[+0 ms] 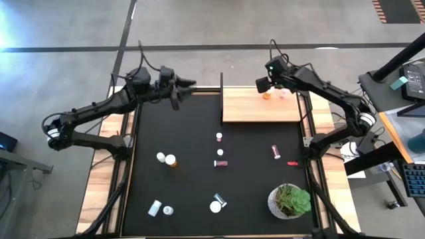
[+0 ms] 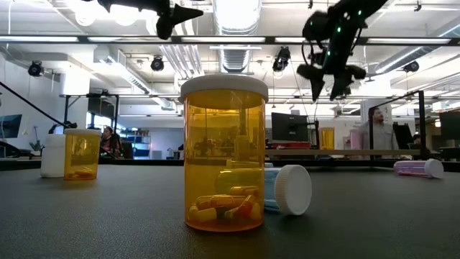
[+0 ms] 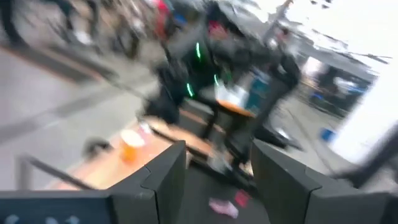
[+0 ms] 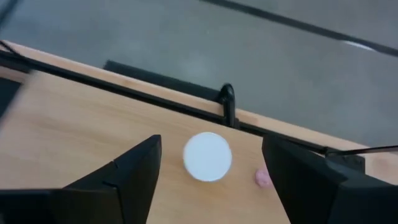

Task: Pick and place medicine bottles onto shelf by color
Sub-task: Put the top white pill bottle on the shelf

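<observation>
- The step in hand looks like a release on the shelf point(image 1: 262, 109): the right gripper point(image 4: 211, 180) hangs over the board's far end with its fingers spread, and a white-capped bottle point(image 4: 208, 156) stands upright on the wood in the gap between them, touched by neither finger as far as the right wrist view shows.
- To finish it well, the gripper should lift straight up with the fingers kept apart, so that neither one clips the cap and tips the bottle; the black corner post point(image 4: 227, 99) stands just behind the bottle, so any sideways drift is best avoided.
- From above, this bottle reads as the orange one point(image 1: 266, 95), and a pink bottle point(image 1: 284, 93) stands just beside it on the same end of the board; sorting by color suggests later bottles should join their own color and not crowd these two.
- The left gripper point(image 1: 178, 86) is held in the air over the mat's far left edge, near the shelf's left end; its fingers stand partly apart with nothing between them, though its wrist picture is smeared, so that reading is tentative.
- The remaining bottles lie scattered on the black mat point(image 1: 146, 133), well apart from both grippers: an orange one point(image 1: 171, 160) to the left, small pink ones point(image 1: 220, 162) near the middle, and others toward the near edge.
</observation>
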Robot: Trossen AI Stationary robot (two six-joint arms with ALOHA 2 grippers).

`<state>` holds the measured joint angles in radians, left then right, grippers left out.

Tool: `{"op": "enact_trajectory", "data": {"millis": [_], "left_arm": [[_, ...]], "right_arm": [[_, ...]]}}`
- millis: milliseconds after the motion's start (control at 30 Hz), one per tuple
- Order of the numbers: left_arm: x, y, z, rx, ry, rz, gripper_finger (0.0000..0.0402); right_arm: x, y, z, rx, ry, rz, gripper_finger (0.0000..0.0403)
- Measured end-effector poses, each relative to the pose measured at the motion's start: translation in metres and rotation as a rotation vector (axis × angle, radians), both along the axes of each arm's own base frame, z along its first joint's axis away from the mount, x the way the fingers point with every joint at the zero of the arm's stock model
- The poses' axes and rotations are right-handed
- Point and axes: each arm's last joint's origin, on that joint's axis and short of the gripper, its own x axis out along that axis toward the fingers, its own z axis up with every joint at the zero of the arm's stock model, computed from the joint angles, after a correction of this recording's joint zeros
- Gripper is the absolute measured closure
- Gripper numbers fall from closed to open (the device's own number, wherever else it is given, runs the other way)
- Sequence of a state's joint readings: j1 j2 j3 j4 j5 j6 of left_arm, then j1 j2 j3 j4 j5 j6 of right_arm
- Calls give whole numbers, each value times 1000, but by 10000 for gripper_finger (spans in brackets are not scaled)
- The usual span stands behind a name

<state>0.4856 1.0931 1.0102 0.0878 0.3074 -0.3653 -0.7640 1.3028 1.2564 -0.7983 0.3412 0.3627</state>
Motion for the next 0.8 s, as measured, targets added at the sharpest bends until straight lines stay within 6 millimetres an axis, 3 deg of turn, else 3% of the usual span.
{"op": "enact_trajectory", "data": {"millis": [267, 567, 800], "left_arm": [[9, -31, -24, -238, 212, -131, 237], [10, -93, -48, -569, 510, -278, 237], [-7, -129, -69, -729, 812, -186, 237]], "right_arm": [[11, 46, 22, -37, -82, 126, 147], [32, 103, 26, -8, -126, 319, 149], [43, 135, 26, -1, -130, 454, 147]]}}
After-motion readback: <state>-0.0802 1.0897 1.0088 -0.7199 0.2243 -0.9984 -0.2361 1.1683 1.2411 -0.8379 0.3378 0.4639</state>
